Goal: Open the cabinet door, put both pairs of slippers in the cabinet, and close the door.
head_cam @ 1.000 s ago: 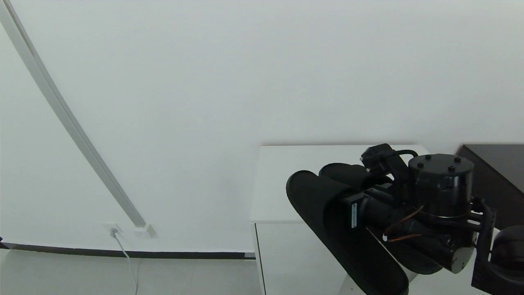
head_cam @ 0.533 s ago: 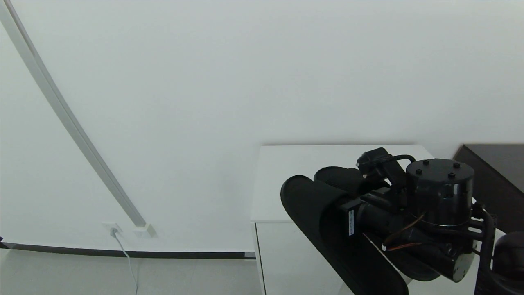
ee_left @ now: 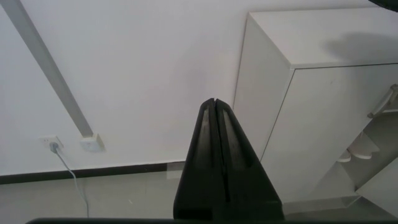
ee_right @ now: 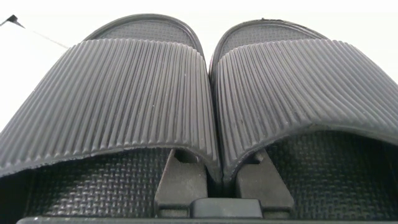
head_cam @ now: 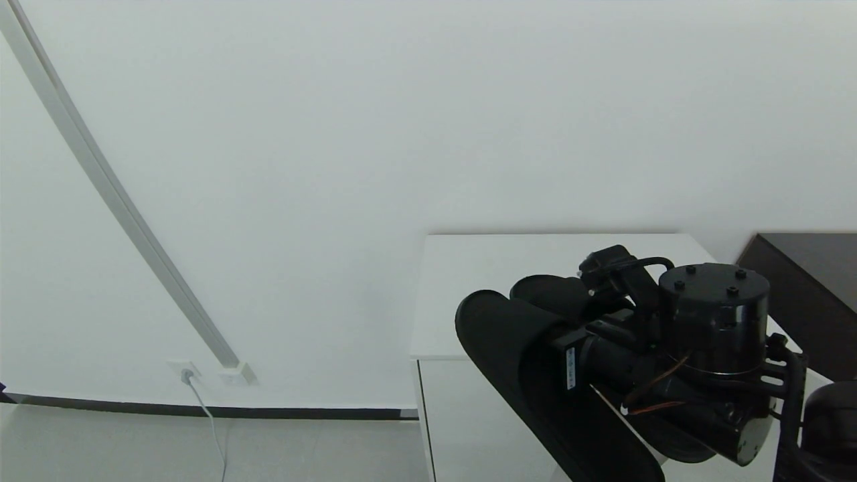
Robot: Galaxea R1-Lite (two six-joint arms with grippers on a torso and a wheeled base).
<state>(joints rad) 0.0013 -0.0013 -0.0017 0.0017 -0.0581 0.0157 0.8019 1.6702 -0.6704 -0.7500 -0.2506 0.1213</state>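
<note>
A pair of black ribbed slippers (head_cam: pixel 509 335) hangs in front of the white cabinet (head_cam: pixel 482 294), held side by side and tilted. My right gripper (ee_right: pixel 217 180) is shut on the slippers (ee_right: pixel 124 99), its fingers (ee_right: pixel 177 183) under the two straps where they meet. My left gripper (ee_left: pixel 214 143) is shut with nothing in it, off to the cabinet's left side and away from it. The cabinet front (ee_left: pixel 311 124) carries a bar handle (ee_left: pixel 384 102). Beside it an open part shows pale slipper-like shapes (ee_left: pixel 359 149) on a shelf.
A dark piece of furniture (head_cam: pixel 803 281) stands to the right of the cabinet. On the wall to the left run a slanted cable duct (head_cam: pixel 100 181) and a socket with a cable (head_cam: pixel 184 371) near the floor. Bare floor lies left of the cabinet.
My right arm has carried the black slippers a little to the left. The grip on them is unchanged.
</note>
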